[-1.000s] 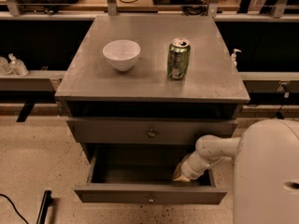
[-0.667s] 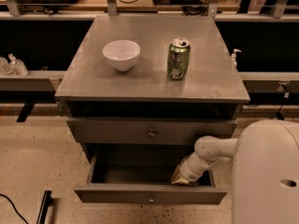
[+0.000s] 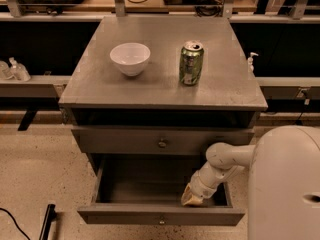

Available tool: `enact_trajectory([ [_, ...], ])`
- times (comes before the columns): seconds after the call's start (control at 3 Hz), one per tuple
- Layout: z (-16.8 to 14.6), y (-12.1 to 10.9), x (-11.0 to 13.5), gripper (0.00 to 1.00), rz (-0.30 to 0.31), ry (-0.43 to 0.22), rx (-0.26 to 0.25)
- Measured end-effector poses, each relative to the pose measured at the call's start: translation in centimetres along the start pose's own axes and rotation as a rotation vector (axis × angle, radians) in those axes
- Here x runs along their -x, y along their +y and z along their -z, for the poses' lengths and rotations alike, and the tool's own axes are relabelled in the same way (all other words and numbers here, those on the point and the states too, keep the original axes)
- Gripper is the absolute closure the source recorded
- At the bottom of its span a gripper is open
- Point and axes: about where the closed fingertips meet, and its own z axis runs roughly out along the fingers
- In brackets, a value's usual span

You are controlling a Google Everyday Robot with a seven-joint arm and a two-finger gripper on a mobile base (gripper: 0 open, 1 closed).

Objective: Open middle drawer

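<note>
The middle drawer (image 3: pixel 160 216) stands pulled out below the cabinet top, and its plain grey tray (image 3: pixel 145 181) is empty. Its small round knob (image 3: pixel 161 221) shows at the centre of the front. My gripper (image 3: pixel 192 197) reaches down inside the drawer at the right, just behind the front panel. My white arm (image 3: pixel 222 161) comes in from the right.
A closed grey drawer with a round knob (image 3: pixel 162 143) sits above the open one. On the cabinet top (image 3: pixel 100 84) stand a white bowl (image 3: pixel 130 58) and a green can (image 3: pixel 191 63). My white body (image 3: pixel 285 184) fills the lower right. A dark bar (image 3: pixel 47 221) lies on the floor at the left.
The drawer front has come slightly further out toward the camera. My gripper has moved a little forward and left inside the drawer.
</note>
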Motion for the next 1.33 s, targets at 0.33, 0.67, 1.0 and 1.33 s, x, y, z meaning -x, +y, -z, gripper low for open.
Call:
enact_trajectory([
  [0.33,-0.1,2.6,0.3,1.00,-0.008,-0.036,0.095],
  [0.67,0.2,5.3,0.5,1.00,-0.034,-0.101,0.147],
  [1.0,0.2,5.3,0.6,1.00,-0.033,-0.100,0.145],
  [1.33,0.2,5.0,1.1,1.00,-0.029,-0.086,0.109],
])
